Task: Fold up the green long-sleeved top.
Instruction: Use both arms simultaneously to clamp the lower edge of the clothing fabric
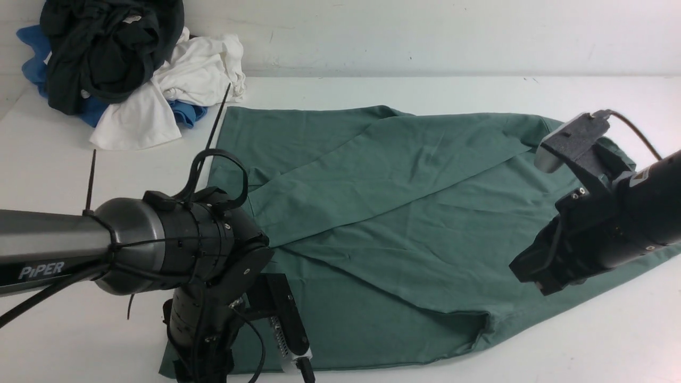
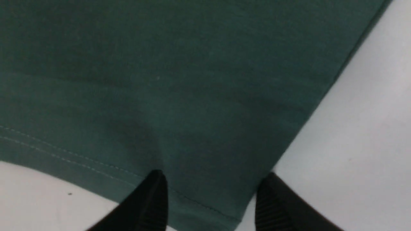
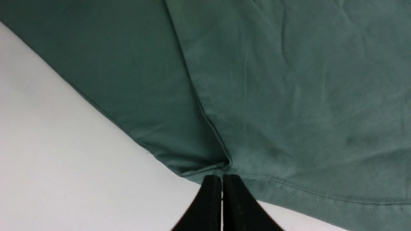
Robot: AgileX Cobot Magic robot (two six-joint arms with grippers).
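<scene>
1 flap of the green top [image 1: 404,213] lies folded across it — more folds remain, I judge. My left pincer [image 2: 213,175] is spread over its edge, my right pincer [image 3: 222,179] pressed together.

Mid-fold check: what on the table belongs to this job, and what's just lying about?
Job: green long-sleeved top; left gripper, open over its hem; right gripper, shut empty above its edge.
Lying about: dark garment, white garment, blue garment, heaped at the far left.
</scene>
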